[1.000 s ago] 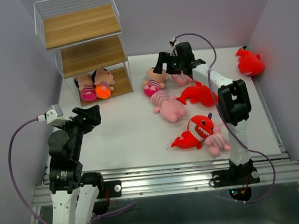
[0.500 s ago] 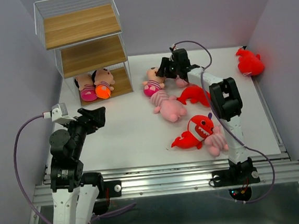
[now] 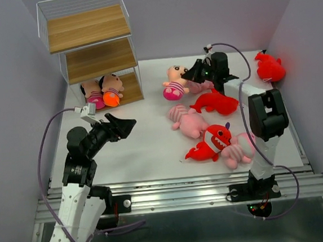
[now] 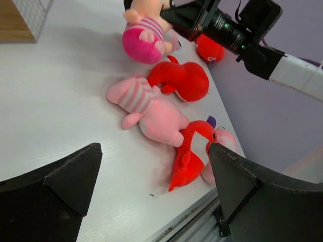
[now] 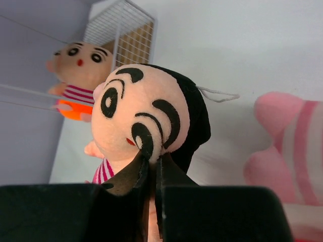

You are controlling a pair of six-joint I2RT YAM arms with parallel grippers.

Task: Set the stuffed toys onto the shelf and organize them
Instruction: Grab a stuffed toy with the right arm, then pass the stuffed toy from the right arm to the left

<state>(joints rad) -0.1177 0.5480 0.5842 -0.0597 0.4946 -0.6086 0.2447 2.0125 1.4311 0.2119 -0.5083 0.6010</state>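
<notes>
My right gripper [image 3: 189, 74] [image 5: 151, 159] is shut on the head of a black-haired doll [image 3: 175, 86] [image 5: 146, 113] [image 4: 146, 38] in pink stripes, right of the shelf. The shelf [image 3: 88, 28] stands at the back left, and two more dolls [image 3: 94, 96] [image 3: 111, 91] lie on its bottom board. My left gripper [image 3: 126, 126] [image 4: 154, 151] hangs open over bare table, left of the toys, with nothing between its fingers. A pink striped animal [image 3: 187, 120] [image 4: 149, 106] and two red sharks [image 3: 216, 102] [image 3: 208, 142] lie on the table's right half.
A third red shark [image 3: 270, 66] lies at the back right by the wall. Another pink animal [image 3: 238, 151] rests beside the near shark, close to the table's front edge. The shelf's wire frame [image 5: 121, 30] and a doll in it [image 5: 78, 65] show behind the held doll.
My right gripper has shut on the doll's head and carried it a little to the right. My left arm has reached forward and right, toward the table's middle, still open.
</notes>
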